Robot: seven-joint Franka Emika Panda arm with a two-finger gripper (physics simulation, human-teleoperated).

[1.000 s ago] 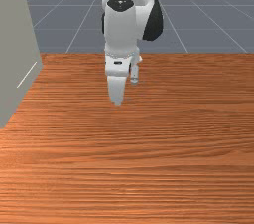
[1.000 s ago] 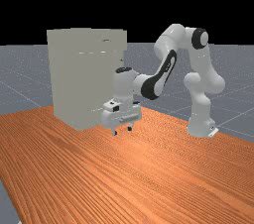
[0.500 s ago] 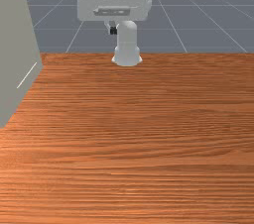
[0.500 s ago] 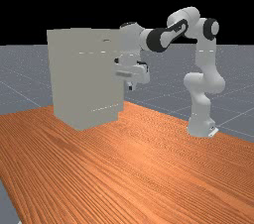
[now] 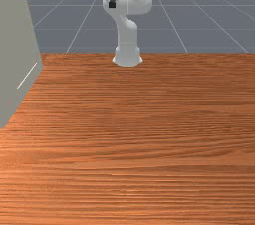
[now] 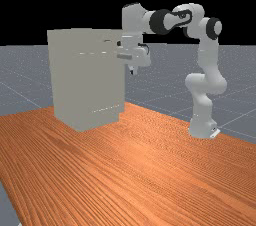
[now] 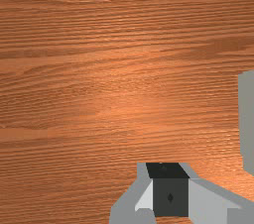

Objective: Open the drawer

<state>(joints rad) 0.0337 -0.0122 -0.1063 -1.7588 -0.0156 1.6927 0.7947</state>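
Up it goes: our end effector (image 6: 133, 72) has risen and turned within the last second, and its fingers, apart then, are now closed together on nothing. The drawer belongs to the cabinet (image 6: 85, 80), toward the worktop's (image 5: 149, 144) edge at the front view's left; we can't make out its front. We've bare wood below and a gap beside the cabinet, but we'd likely need to reopen before reaching for a handle.

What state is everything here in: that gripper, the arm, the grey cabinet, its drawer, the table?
Gripper, shut, holding nothing, raised above the table.
Arm, bent, reaching toward the far view's left.
Cabinet, upright on the table.
Drawer, open or shut: I can't tell.
Table, level, bearing the cabinet.
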